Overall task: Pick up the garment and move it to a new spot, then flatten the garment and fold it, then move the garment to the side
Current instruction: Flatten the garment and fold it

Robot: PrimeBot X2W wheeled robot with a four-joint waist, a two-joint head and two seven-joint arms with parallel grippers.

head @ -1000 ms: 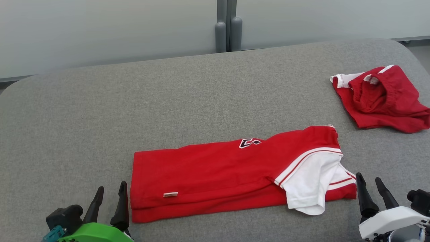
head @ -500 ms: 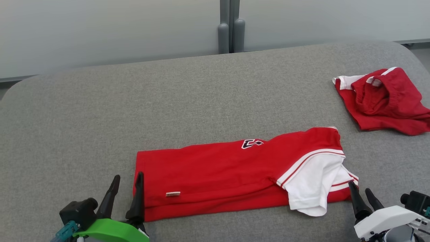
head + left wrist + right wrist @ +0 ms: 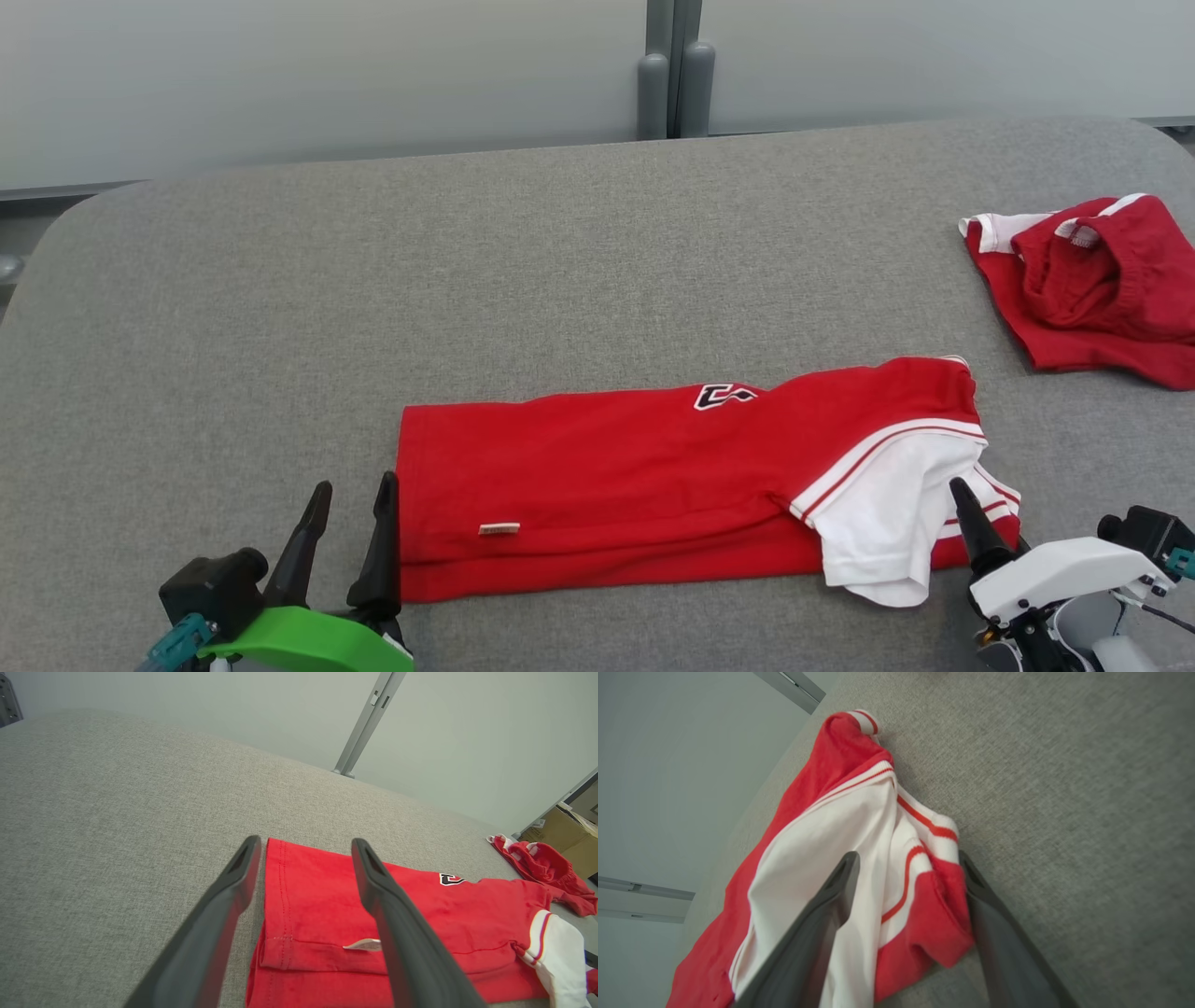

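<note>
Head view has the shirt (image 3: 653, 485) lying folded into a long band across the near middle of the grey padded surface (image 3: 467, 280). It is red, and a small black-and-white logo (image 3: 724, 397) sits near its far edge. A white tag (image 3: 499, 529) lies on the cloth towards its left end. At its right end a white sleeve (image 3: 887, 532) with red stripes lies rumpled over the red cloth and hangs a little past the near edge.

At the shirt's left end sits the left tool (image 3: 354, 481), on a green mount, and it is spread wide and holds nothing. In the left wrist view its jaws straddle the stitched left hem, one over bare surface and the other over the red cloth. I cannot tell whether either jaw touches the cloth.

At the shirt's right end, the right wrist view shows the right tool (image 3: 908, 856) gaping wide as well and gripping nothing. One jaw is over the white sleeve, and the other is along the outer edge of the red corner by the grey surface.

Well apart from the shirt, a crumpled pair of red shorts (image 3: 1092, 289) with white trim lies near the surface's far right edge. Beyond the surface are pale wall panels joined by a grey post (image 3: 677, 70). The left wrist view also catches a cardboard box (image 3: 560, 835) past the shorts.
</note>
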